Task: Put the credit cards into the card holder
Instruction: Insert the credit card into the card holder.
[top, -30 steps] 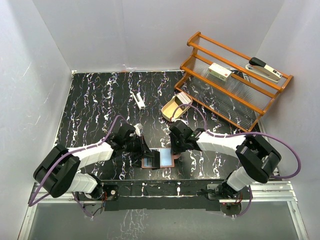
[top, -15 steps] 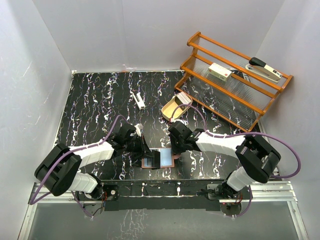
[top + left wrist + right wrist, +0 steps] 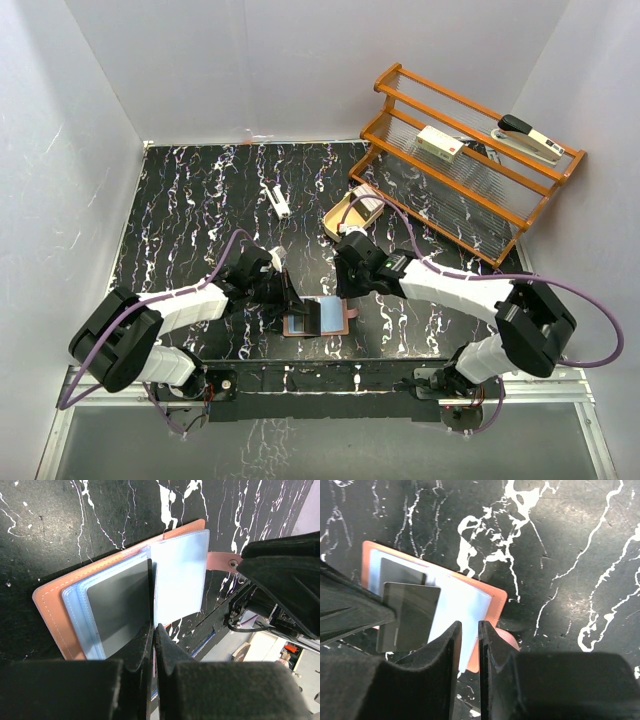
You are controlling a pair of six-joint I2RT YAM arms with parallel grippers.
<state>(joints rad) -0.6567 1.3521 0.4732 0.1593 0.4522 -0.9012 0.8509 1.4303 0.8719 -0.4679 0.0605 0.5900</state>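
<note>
The card holder (image 3: 320, 318) lies open on the black table near the front edge, its pale blue sleeves facing up (image 3: 177, 577) (image 3: 460, 607). My left gripper (image 3: 291, 302) is shut on a dark credit card (image 3: 407, 615) and holds it on edge over the holder's middle fold (image 3: 150, 592). Another dark card (image 3: 402, 572) sits in the left sleeve. My right gripper (image 3: 347, 282) hovers above the holder's right half with its jaws almost together and nothing between them (image 3: 469, 630). More credit cards (image 3: 363, 203) lie in the tan oval tray (image 3: 340, 225).
An orange wooden rack (image 3: 470, 160) stands at the back right with a white box (image 3: 438, 142) and a stapler (image 3: 530, 138) on it. A small white object (image 3: 278, 201) lies mid-table. The holder's snap tab (image 3: 222, 560) sticks out to its right.
My right gripper has lifted off the holder's right side and drawn back a little toward the tray. My left gripper and the card have stayed put.
</note>
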